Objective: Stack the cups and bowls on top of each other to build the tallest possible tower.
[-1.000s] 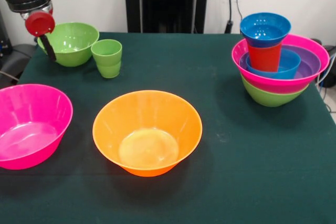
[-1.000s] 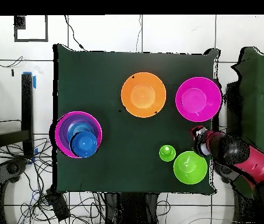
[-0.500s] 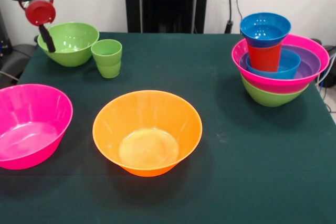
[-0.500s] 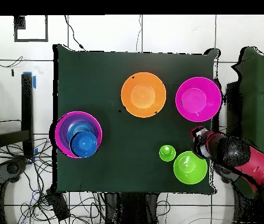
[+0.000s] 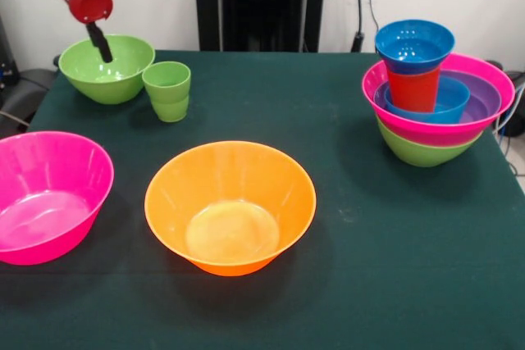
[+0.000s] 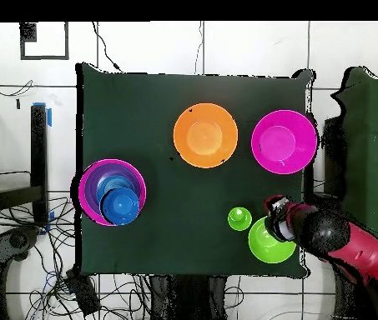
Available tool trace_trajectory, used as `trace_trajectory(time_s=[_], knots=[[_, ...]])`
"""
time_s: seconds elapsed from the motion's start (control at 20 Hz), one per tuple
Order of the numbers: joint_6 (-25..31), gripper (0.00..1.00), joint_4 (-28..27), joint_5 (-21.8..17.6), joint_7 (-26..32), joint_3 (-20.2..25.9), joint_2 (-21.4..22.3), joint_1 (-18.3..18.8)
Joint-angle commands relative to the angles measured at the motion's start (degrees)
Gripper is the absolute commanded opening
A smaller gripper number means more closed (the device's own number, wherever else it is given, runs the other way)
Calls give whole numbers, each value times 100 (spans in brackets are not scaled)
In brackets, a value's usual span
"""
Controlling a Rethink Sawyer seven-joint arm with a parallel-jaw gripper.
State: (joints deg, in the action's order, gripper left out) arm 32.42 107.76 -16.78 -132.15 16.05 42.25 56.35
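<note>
The gripper [image 5: 100,43] has swung in from beside the green bowl [image 5: 107,67] and risen; it now hangs over that bowl's rim. Whether its claw is spread or pressed together I cannot tell.

Nearest the camera in the front view, a loose pink bowl [image 5: 45,194] and an orange bowl [image 5: 230,206] sit open side up, apart from each other. Farther back on the right stands the tower [image 5: 435,96]: a green base, a wide pink rim, purple and blue bowls nested inside, then an orange-red cup capped by a small blue bowl. At the far left, the green cup [image 5: 168,88] stands just beside the green bowl, perhaps touching it.

The step in hand looks like a grasp of the green bowl. To do it well, the gripper should come straight down on the rim section away from the cup, so the cup is not knocked. It should bite the wall deeply, since glossy plastic may slip, then lift clear before crossing the table [image 5: 353,243].
</note>
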Motion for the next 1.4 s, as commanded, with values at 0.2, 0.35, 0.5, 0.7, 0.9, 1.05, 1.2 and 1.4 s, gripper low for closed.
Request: trace_trajectory(time_s=[0.2, 0.35, 0.5, 0.7, 0.9, 1.05, 1.2, 1.4], knots=[[-425, 100, 584, 1, -309, -93, -551, -109], [-680, 100, 436, -142, -183, -61, -765, -98], [-903, 100, 179, -591, 413, 129, -933, -15], [-873, 100, 33, -956, 946, 305, -965, 41], [-877, 100, -61, -1083, 909, 439, -1042, 98], [-909, 100, -285, -1172, 925, 567, -1287, 139], [-958, 100, -451, -1282, 929, 648, -1497, 183], [-988, 100, -553, -1429, 914, 663, -1599, 227]])
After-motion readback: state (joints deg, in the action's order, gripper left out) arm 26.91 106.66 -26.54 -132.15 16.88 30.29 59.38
